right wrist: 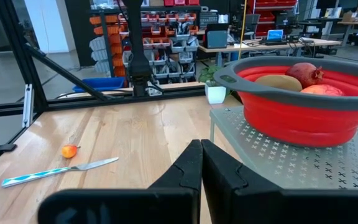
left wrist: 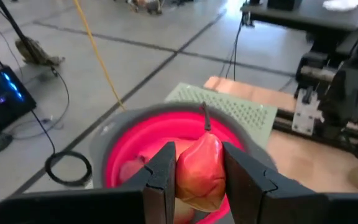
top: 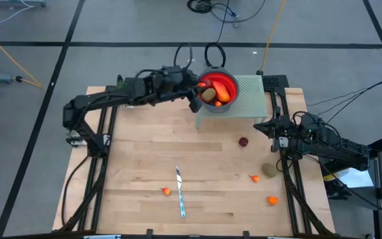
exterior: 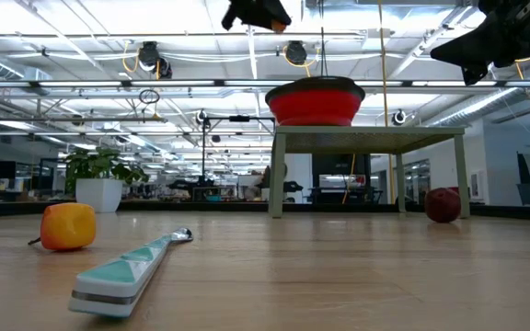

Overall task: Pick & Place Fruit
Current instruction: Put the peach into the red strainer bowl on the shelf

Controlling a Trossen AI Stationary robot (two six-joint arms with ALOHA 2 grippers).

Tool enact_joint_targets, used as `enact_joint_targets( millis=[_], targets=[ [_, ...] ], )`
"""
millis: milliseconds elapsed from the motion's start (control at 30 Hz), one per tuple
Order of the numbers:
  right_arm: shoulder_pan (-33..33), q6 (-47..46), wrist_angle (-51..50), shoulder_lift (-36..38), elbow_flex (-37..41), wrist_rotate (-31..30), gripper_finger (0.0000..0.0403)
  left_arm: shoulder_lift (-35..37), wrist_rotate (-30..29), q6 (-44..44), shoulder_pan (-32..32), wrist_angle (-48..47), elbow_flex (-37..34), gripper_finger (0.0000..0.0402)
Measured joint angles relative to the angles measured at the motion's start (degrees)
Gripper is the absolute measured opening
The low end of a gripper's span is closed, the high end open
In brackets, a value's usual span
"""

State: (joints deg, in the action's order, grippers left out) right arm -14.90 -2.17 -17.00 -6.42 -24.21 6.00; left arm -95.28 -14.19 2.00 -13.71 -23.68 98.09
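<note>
Red-and-yellow plastic fills the gap between the left gripper's (left wrist: 199, 180) fingers (left wrist: 161, 180): we have them clamped on a toy pear (left wrist: 199, 171), pinched across its broad belly, with the dark stem pointing away from the wrist. So its long axis runs along the fingers, toward the bowl's far rim. We judge it light, stiff and fairly slick, so the belly is the right place to hold it; a grip nearer the narrow neck would likely let it squirt out.

We hold it just over the red bowl with the grey rim (top: 219, 89), which sits on a small green perforated stand (top: 251, 93) at the tabletop's far edge, near its middle. Fruit already lies inside: a brown kiwi (right wrist: 277, 81), a dark red pomegranate (right wrist: 303, 73) and something orange.

Still out on the tabletop (top: 144, 146) are a dark red ball (top: 243, 141) near the stand, an olive kiwi (top: 269, 170) and two orange bits by the right edge, and one orange piece (exterior: 67, 226) beside the knife (top: 180, 192) near the front edge.

Our right gripper (right wrist: 201, 165) waits with its fingers pressed together, empty, over the right edge of the tabletop.
</note>
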Motion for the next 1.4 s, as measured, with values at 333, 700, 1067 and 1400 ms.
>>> enact_joint_targets(
  millis=[333,700,1067,1400],
  targets=[
    [0.0,0.0,0.0,0.0,0.0,-0.1,0.0,-6.1,6.2,1.4,-3.3,-2.7,1.9,0.0097],
    [0.0,-0.1,-0.1,0.0,0.0,-0.2,0.0,-10.9,9.7,1.8,-5.5,-5.0,1.9,0.0097],
    [0.0,-0.1,-0.1,0.0,0.0,-0.2,0.0,-11.6,9.7,1.8,-6.1,-5.3,1.9,0.0097],
    [0.0,-0.1,-0.1,0.0,0.0,-0.1,0.0,-11.6,9.4,1.8,-6.9,-6.7,1.9,0.0142]
  ],
)
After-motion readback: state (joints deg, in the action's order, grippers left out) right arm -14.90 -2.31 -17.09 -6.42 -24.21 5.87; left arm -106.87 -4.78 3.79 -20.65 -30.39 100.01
